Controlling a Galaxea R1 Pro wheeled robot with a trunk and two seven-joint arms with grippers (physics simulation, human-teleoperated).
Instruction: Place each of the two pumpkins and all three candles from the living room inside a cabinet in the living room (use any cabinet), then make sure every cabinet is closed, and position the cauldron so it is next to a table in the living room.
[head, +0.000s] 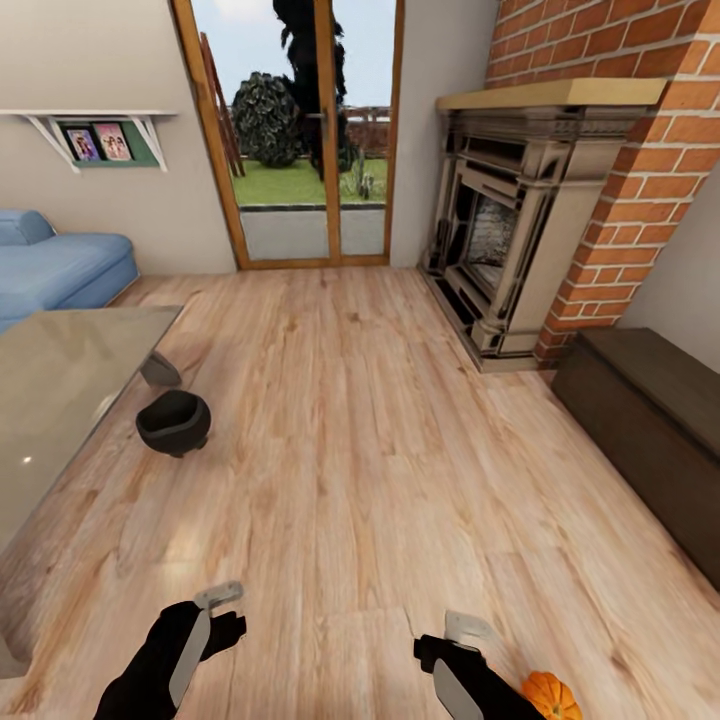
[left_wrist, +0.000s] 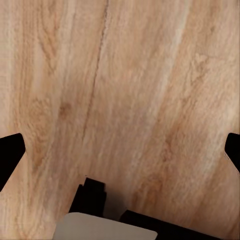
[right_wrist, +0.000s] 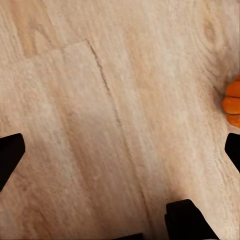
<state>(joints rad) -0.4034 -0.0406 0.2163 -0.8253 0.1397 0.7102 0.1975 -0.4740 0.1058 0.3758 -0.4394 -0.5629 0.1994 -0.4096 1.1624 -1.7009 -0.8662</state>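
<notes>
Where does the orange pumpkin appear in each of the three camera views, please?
Head view: the pumpkin lies on the floor at the bottom right corner, just beyond the right gripper.
Right wrist view: the pumpkin is cut by the picture's right edge, about halfway up.
Left wrist view: not in it.
Shared landmark: the light wood plank floor, on which the pumpkin rests.
</notes>
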